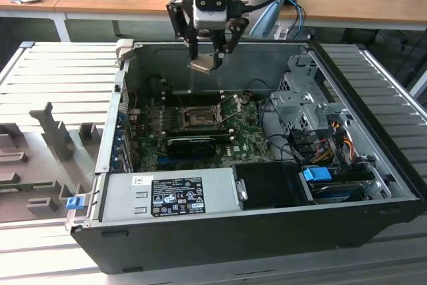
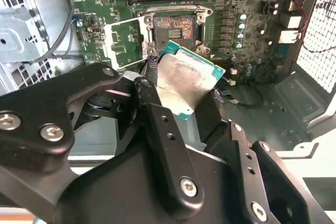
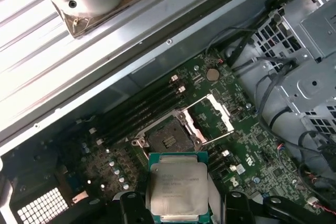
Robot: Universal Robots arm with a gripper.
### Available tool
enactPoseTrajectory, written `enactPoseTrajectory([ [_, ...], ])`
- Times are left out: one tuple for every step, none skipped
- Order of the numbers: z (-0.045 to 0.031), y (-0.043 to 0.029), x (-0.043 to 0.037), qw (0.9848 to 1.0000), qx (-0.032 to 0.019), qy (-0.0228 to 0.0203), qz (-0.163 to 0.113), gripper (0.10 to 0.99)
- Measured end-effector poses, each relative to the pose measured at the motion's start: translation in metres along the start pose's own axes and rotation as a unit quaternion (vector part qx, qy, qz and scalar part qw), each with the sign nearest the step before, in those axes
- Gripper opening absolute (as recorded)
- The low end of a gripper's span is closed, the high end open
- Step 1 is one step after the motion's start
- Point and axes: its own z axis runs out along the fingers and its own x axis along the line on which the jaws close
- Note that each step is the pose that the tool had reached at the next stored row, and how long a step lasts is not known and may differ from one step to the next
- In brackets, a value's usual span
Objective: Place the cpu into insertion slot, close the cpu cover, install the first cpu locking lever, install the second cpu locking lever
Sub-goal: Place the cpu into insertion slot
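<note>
Exterior view, upper centre of frame: gripper (image 1: 207,62) clamps the chip (image 1: 201,66) by its edges above the socket (image 1: 193,117); judged light, stiff, fragile.

In the open case (image 1: 267,235), on the motherboard (image 1: 248,146) toward the exterior view's left: the insertion slot (image 1: 193,117), the cpu cover (image 1: 231,107) open just beside it on the exterior view's right, the expansion card (image 1: 190,143) just nearer. Along the near wall, the power supply (image 1: 167,195); at the exterior view's right, the drive cage (image 1: 300,98). Above the insertion slot, the cpu (image 1: 201,65) clamped in the gripper (image 1: 208,55).
</note>
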Motion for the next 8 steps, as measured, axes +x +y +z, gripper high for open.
enactPoseTrajectory([
  [0.0001,0.0,0.0,1.0,-0.0001,-0.0003,0.003,0.529],
  [0.0002,0.0,0.0,1.0,-0.0002,-0.0007,0.008,0.529],
  [0.0003,0.0,0.0,0.9999,-0.0004,-0.0013,0.015,0.529],
  [0.0004,0.0,0.0,0.9998,-0.0004,-0.0016,0.019,0.529],
  [0.0004,-0.0001,0.0,0.9997,-0.0005,-0.002,0.023,0.529],
  [0.0005,-0.0001,0.0,0.9997,-0.0006,-0.0023,0.026,0.529],
  [0.0006,-0.0001,0.0,0.9996,-0.0006,-0.0025,0.028,0.529],
  [0.0008,-0.0001,0.0,0.9995,-0.0006,-0.0028,0.032,0.529],
])
